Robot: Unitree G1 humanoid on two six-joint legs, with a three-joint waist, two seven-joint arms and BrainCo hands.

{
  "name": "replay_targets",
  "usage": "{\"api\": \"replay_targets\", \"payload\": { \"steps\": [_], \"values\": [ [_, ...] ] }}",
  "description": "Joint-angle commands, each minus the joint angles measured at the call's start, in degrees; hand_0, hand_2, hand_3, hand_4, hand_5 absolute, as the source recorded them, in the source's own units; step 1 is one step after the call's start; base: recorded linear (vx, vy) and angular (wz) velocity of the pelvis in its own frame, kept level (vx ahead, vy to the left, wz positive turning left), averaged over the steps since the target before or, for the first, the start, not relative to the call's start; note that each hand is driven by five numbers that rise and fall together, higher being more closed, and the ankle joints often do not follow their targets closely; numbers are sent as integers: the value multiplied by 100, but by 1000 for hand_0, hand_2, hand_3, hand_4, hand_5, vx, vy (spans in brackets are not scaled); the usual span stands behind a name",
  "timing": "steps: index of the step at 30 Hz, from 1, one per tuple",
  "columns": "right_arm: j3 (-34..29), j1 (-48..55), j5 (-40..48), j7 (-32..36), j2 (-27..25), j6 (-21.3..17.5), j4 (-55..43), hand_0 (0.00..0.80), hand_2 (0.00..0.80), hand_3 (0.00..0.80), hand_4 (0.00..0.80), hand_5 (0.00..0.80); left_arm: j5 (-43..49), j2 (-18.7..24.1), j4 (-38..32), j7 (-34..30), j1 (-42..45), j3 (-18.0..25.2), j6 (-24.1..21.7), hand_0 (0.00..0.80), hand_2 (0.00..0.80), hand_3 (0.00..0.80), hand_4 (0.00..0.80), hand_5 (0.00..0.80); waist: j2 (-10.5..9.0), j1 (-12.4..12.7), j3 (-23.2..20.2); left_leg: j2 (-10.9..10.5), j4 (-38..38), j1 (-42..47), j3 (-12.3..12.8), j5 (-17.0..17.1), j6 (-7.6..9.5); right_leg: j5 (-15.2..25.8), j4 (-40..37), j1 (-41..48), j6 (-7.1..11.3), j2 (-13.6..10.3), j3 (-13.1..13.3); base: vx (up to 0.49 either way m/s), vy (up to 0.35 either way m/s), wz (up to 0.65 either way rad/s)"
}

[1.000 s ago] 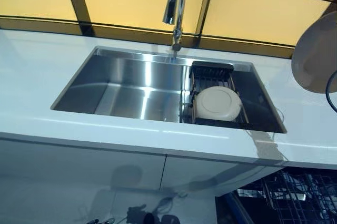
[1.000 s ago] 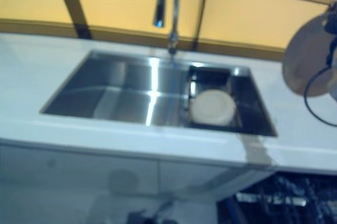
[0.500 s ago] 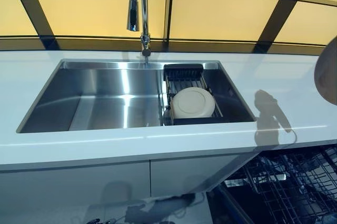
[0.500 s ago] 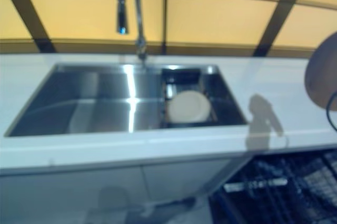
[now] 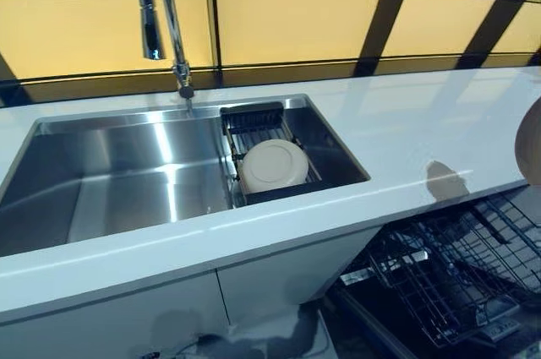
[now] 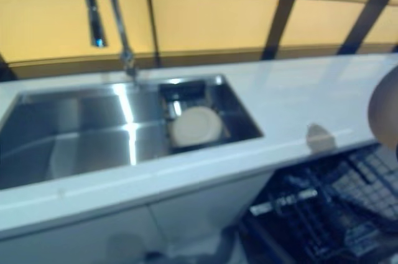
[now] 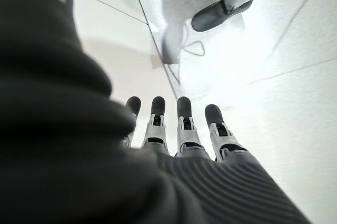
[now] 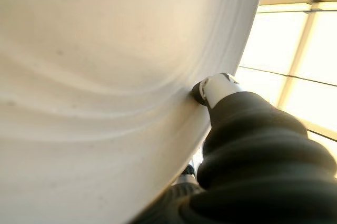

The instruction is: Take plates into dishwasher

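Plate (image 8: 95,76) fills the right wrist view, right hand (image 8: 247,145) pinching its rim, left hand (image 7: 179,129) fingers straight over floor, dishwasher rack (image 5: 448,274) open below the counter (image 5: 397,135), another plate (image 5: 273,165) in the sink's (image 5: 110,190) drainer basket (image 5: 254,118).

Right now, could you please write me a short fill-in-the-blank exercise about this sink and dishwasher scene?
1. The right hand grips a ____.
2. A second plate lies in the rack inside the ____.
3. The dishwasher rack stands pulled out below the ____.
4. The left hand holds ____.

Missing words: plate; sink; counter; nothing
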Motion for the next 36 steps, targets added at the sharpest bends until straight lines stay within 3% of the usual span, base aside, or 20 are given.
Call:
{"api": "replay_targets", "payload": {
  "steps": [1,9,16,28,36],
  "values": [
    [-497,84,-138,7,-263,132,-63,800,800,800,800,800,241,77,370,-33,-182,-112,-56,0,0,0,0,0,-3,125,-277,183,28,510,-245,-975,129,41,116,-166,485,-30,-86,23,-7,-25],
    [-1280,1160,-357,-23,232,125,-122,800,800,800,800,800,242,18,468,-23,-228,-51,-50,0,0,0,0,0,95,-49,-239,212,28,557,-58,-1007,152,43,177,-237,481,-12,45,28,-2,-17],
    [-1591,1803,-221,-290,822,57,-282,800,800,800,800,800,264,-29,503,-62,-261,8,-89,0,0,0,0,0,175,-106,-201,204,28,587,-61,-1027,172,18,217,-253,464,-11,85,27,-8,-4],
    [-1254,1781,-432,-594,1543,103,-336,800,800,800,800,800,212,-158,497,-35,-181,76,-103,0,0,0,0,0,267,-13,-139,186,28,520,-144,-1000,147,-3,195,-284,417,-36,14,0,0,0],
    [-889,1696,-1406,-912,1765,94,-467,800,800,800,800,800,233,-199,454,-20,-137,85,-146,0,0,0,0,0,344,77,-117,158,28,473,-249,-980,132,-16,144,-267,396,-67,-86,0,0,0]
  ]
}}
